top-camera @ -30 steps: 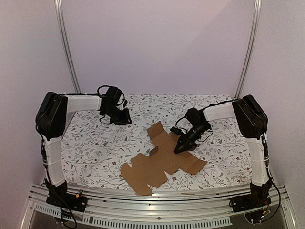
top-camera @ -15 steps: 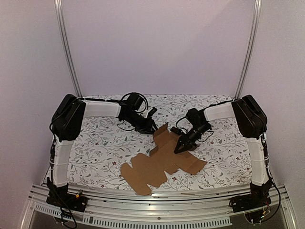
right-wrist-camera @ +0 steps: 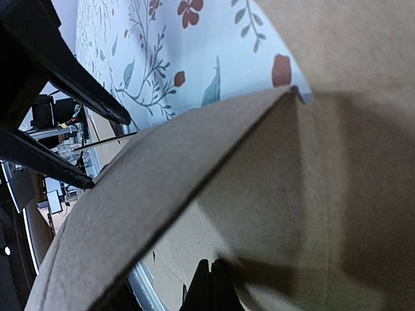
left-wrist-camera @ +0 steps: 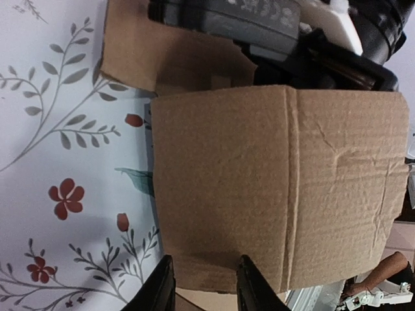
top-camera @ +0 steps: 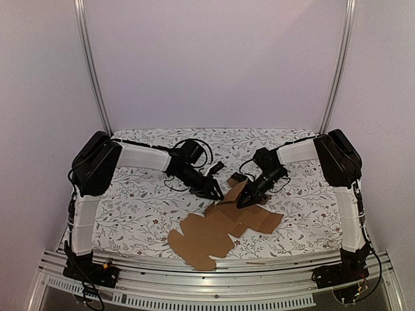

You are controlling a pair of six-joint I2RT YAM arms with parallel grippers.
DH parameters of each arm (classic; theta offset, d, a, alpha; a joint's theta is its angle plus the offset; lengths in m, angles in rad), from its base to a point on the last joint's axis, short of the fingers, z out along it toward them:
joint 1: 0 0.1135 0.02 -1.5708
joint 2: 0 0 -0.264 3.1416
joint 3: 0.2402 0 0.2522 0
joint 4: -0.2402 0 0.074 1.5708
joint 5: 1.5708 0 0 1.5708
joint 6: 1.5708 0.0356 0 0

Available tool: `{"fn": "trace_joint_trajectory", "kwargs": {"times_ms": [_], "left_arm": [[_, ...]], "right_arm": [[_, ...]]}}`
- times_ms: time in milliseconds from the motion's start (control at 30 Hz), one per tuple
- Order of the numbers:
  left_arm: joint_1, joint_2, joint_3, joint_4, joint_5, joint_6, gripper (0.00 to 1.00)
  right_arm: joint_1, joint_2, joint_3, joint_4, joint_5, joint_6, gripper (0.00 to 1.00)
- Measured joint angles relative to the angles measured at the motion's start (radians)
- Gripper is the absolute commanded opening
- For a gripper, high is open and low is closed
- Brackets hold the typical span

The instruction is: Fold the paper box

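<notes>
Setting: floral-cloth table between plain pale walls, with both arms reaching in from the table's near edge.
Paper box: the paper box is a flat brown cut-out, not yet a cuboid. It lies just in from the near edge, about midway along it.
Change: the left arm has swung over from the far left of the table to the sheet's far flap. That flap lay flat a second ago and now stands tilted up.
Meaning: the first fold looks begun. Every other panel but a small tilted flap on the left side is flat, so most of the task remains.
Left jaws: part-way apart, with the fingertips at the flap's lower edge. The flap faces the wrist camera flat-on, so it seems pushed, not pinched.
Right jaws: closed on nothing, as before, with the tip pressed onto the middle panel, probably to anchor it.
Heading: as best I can judge, the long axis runs from the near edge toward the far side, leaning right. The raised flap is the end farthest from the near edge.
</notes>
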Motion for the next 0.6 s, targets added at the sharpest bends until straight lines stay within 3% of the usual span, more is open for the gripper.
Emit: {"fn": "trace_joint_trajectory", "kwargs": {"times_ms": [233,600], "left_arm": [[-0.022,-0.023,-0.017,-0.005,-0.074,0.001,0.36],[-0.074,-0.023,-0.006,-0.014,-0.189,-0.011,0.35]], "right_arm": [[-0.003,0.019,0.018,-0.023,-0.025,-0.007,0.01],[-0.015,-0.005,0.050,-0.117,0.043,-0.086,0.19]]}}
